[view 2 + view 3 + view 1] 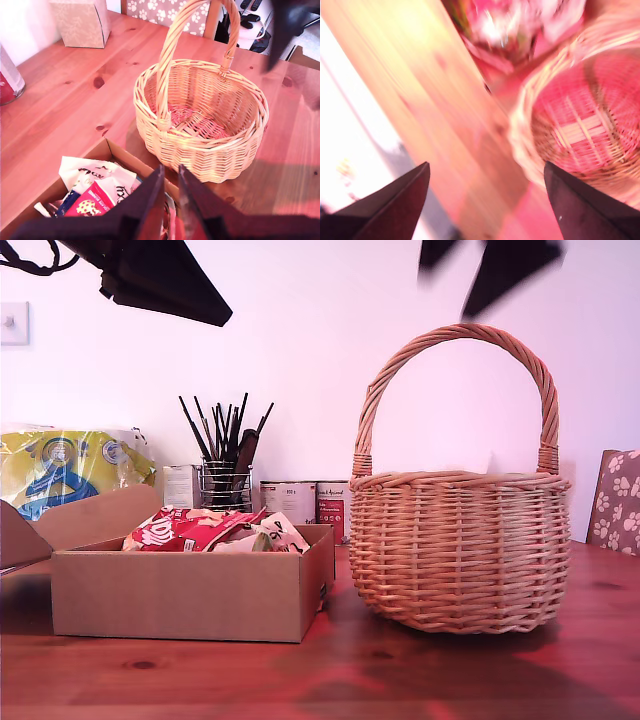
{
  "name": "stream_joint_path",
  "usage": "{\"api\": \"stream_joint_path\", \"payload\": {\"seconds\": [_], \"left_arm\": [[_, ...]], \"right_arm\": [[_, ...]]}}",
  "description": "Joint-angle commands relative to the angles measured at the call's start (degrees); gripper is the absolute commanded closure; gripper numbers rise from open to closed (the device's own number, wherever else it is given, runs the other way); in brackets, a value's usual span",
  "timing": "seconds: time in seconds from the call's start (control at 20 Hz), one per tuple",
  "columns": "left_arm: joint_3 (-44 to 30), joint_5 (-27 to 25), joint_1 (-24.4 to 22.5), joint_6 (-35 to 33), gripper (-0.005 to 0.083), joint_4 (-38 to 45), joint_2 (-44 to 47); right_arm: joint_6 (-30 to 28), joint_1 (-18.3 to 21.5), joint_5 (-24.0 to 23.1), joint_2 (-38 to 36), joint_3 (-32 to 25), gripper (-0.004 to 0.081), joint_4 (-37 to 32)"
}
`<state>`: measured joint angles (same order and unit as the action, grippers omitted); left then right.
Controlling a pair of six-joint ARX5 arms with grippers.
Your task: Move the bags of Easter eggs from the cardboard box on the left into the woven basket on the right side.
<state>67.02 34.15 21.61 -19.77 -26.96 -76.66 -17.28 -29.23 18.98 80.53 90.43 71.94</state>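
— Looking at the exterior view, we see the cardboard box (180,592) at the lower left of the frame, with the bags of Easter eggs (205,530) heaped inside it, red ones on top. The woven basket (458,550) stands just beside the box, right of centre, on the wooden table (400,680).

— And the basket holds nothing yet?

— We see only bare weave on its floor in the first wrist view, so we judge the transfer has not begun; this is the approach to the first pick.

— Where are our grippers?

— Both hang high. My first gripper (171,200) sits above the box's near corner, fingers drawn narrow, almost together, with nothing between them. My second gripper (487,200) has its fingers spread wide and empty; its picture is badly smeared, but the basket (580,125) shows at right and the bags (515,25) at the top.

— Which dark shape at the top of the exterior view is which arm?

— The left one is my first arm, the right one my second.

— What does the next move call for?

— We think my first gripper must part its fingers, drop over a red bag (97,202) and pinch the crinkly film. The packets overlap, so a grab may drag a neighbour, and the carry must pass the basket's tall handle (455,340).
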Motion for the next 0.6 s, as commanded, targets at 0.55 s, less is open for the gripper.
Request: {"api": "stream_joint_path", "payload": {"seconds": [0.55], "left_arm": [[-1.03,-0.13,-0.11,0.26,0.0711,0.28,-0.15]], "right_arm": [[8.94,1.51,0.15,-33.05,-20.06,0.011,-13.18]]}}
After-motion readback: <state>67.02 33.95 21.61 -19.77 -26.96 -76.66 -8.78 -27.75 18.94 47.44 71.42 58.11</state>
